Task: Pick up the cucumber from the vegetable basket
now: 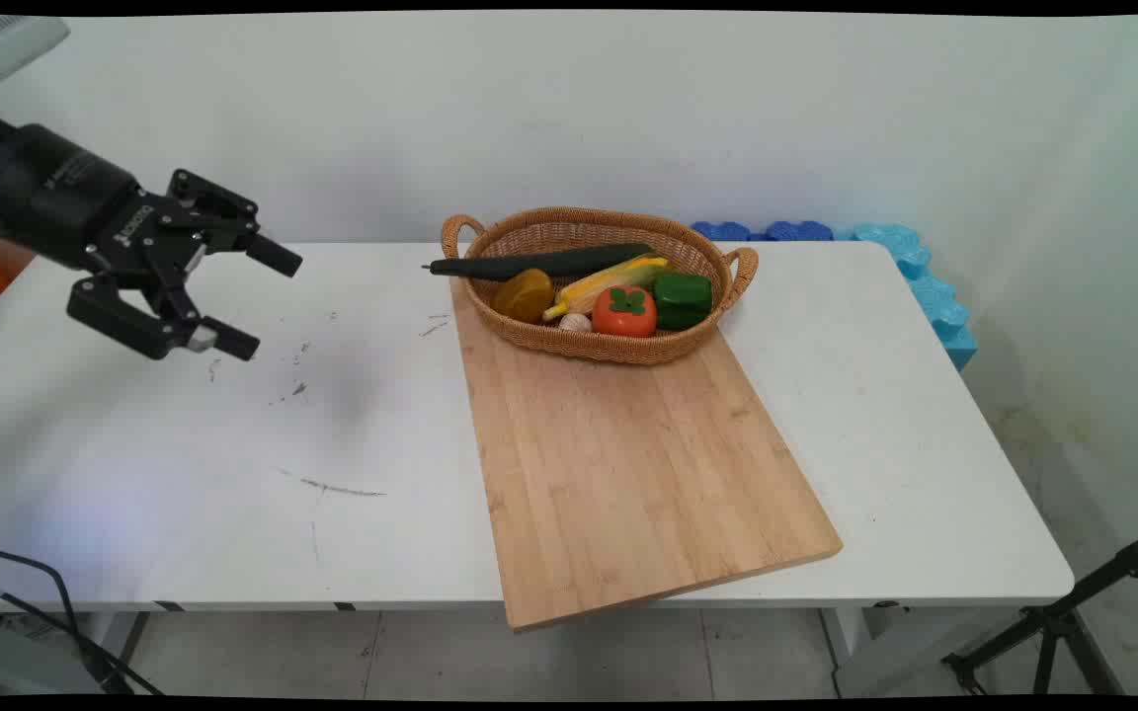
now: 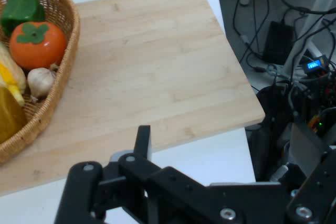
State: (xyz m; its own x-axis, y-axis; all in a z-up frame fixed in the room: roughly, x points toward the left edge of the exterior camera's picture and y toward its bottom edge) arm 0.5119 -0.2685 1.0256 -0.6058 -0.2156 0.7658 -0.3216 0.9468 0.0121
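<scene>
My black gripper (image 1: 257,302) hangs open above the table's left part, pointing right, with nothing between its fingers. It is well to the left of a wooden cutting board (image 1: 628,464). A woven basket (image 1: 589,214) stands on the board's far end. In it lie a dark green cucumber (image 1: 539,263), a corn cob (image 1: 609,280), an orange persimmon (image 1: 625,312), a green pepper (image 1: 683,299), a garlic bulb (image 1: 576,322) and a yellow-orange piece (image 1: 523,294). The hand view shows one fingertip (image 2: 143,141) over the board (image 2: 147,66), with the basket (image 2: 73,24), persimmon (image 2: 37,44) and garlic (image 2: 41,81) at left.
Blue foam blocks (image 1: 925,286) lie along the table's far right edge. The board's near corner overhangs the table's front edge. A black tripod leg (image 1: 1073,612) stands on the floor at right. Cables and electronics (image 2: 294,77) fill the floor beyond the board in the hand view.
</scene>
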